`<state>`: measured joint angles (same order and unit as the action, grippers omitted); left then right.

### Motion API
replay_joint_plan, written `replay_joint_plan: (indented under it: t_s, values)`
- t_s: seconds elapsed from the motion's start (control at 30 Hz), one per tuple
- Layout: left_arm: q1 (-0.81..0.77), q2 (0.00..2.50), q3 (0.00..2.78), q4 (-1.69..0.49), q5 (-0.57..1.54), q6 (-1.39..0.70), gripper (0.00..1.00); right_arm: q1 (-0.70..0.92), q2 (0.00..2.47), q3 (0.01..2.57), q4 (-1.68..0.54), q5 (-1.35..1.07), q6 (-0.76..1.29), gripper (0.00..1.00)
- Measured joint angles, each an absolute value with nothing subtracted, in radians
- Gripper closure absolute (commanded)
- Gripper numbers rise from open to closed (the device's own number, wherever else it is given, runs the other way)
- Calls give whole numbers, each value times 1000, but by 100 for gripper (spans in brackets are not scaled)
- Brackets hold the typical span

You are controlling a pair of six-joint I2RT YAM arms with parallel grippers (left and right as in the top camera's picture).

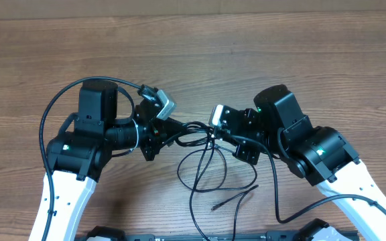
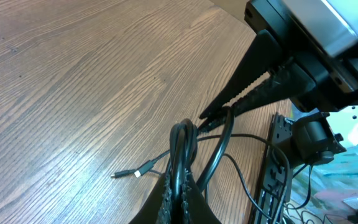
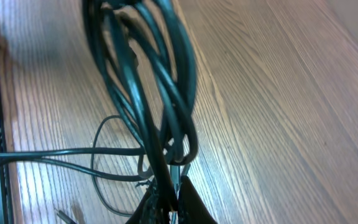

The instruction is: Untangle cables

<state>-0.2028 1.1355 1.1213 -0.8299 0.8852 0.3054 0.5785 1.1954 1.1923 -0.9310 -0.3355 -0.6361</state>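
Thin black cables (image 1: 206,157) hang in loops between my two grippers over the wooden table. My left gripper (image 1: 173,127) is shut on a bunch of cable strands (image 2: 182,155), seen clamped between its fingers (image 2: 180,196). My right gripper (image 1: 218,132) is shut on the other side of the same bundle (image 3: 151,81), its fingers (image 3: 169,202) pinching the strands. The two grippers sit close together, tips almost facing. Loose loops trail toward the front edge, and a plug tip (image 1: 214,207) lies on the table; a small plug (image 2: 129,172) shows in the left wrist view.
A black rail (image 1: 200,235) runs along the table's front edge. Thicker black arm cables (image 1: 277,194) loop beside each arm. Wooden table surface (image 1: 193,53) stretches behind the grippers.
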Motion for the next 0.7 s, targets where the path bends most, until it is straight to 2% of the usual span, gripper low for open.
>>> replay_joint_plan:
  t_s: [0.7]
  values:
    - [-203,1135,1121,-837,835,279,96,578,1204,1187,-1120,-287,-550,96]
